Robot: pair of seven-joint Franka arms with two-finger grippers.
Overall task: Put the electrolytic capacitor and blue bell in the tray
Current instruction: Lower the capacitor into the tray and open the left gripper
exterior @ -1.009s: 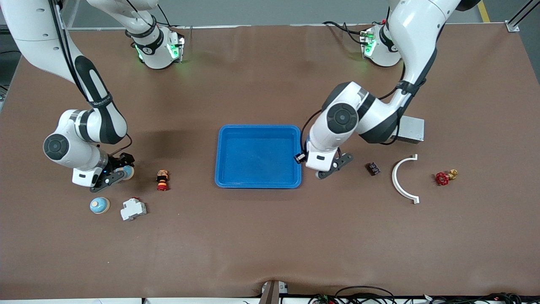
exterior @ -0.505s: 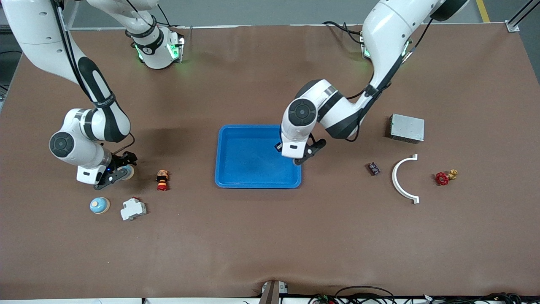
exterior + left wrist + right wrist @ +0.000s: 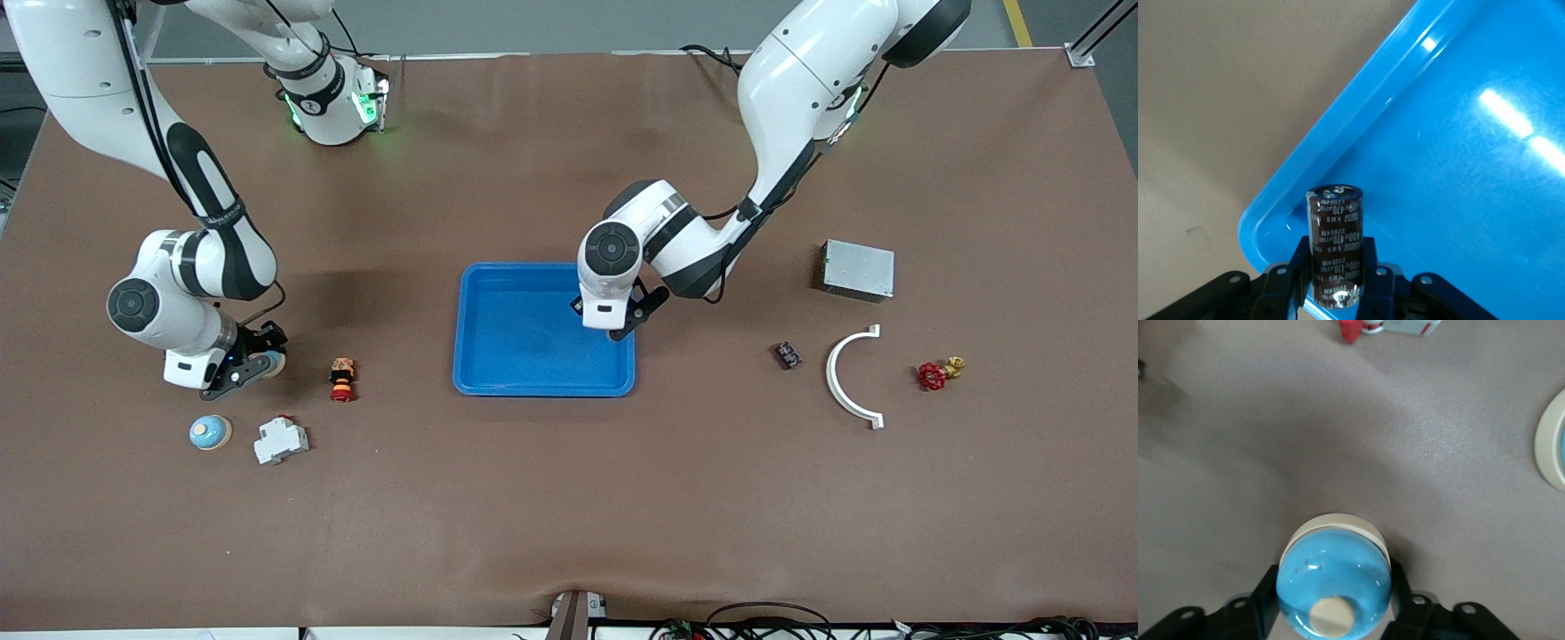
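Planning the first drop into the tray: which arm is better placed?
Left: its left gripper holds the electrolytic capacitor over the tray. The right gripper grips the blue bell away from the tray.

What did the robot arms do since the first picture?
The left gripper, holding the capacitor, swung from beside the tray to over it. The right gripper closed on a blue bell. The other bell and loose parts stayed put.
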